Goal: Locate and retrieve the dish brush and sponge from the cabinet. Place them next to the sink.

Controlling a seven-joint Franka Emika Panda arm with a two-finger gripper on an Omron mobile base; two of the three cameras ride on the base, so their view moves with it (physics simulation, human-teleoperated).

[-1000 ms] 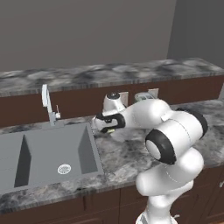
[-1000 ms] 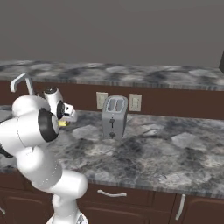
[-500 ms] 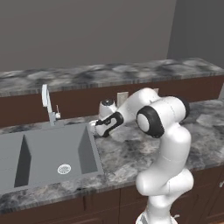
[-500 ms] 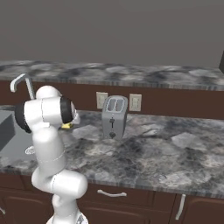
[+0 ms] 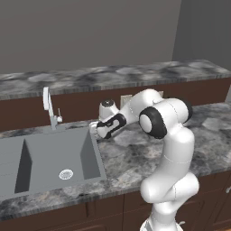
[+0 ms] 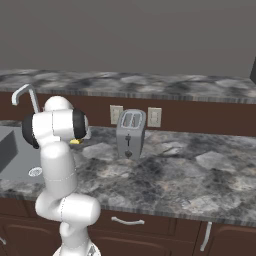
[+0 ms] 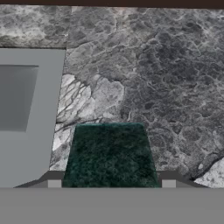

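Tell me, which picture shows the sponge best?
The hand view: the sponge sits big and close there, its dark green side facing the camera, between the tool's tips, beside the sink. In the right base view just a small yellow bit peeks out by the arm. In the left base view I can't make it out.

Sponge (image 7: 110,153): dark green scouring face up at lower centre of the hand view, between the two finger tips, over grey marbled counter just beside the sink's rim; a yellow sliver peeks past the arm in the right base view. Sink (image 5: 54,155): grey rectangular basin, round metal drain, slim silver faucet behind, lower left of the left base view.
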